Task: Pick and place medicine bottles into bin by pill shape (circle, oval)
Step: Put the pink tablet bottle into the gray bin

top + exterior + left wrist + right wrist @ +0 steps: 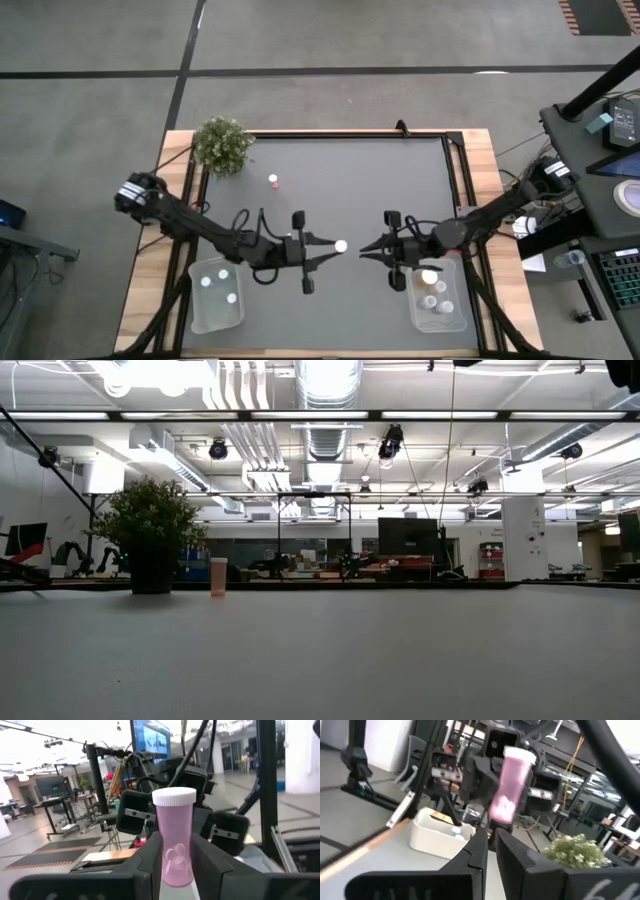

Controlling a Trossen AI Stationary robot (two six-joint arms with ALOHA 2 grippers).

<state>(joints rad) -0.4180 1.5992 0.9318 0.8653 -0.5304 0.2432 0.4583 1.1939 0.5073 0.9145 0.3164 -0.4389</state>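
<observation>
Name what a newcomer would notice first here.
The left gripper holds a pink bottle upright over mid-table, facing the right gripper. A lone bottle stands near the potted plant at the far left corner. Two bins, the left bin and the right bin, already hold bottles.

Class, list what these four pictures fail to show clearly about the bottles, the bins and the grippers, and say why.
- Held pink bottle: its base shows between the left gripper fingers in the left wrist view; blurred in the right wrist view.
- Pill shapes in both bins: too small in the high view.
- Low view: shows only the plant and one standing bottle.
- Right gripper: holds nothing visible.
</observation>
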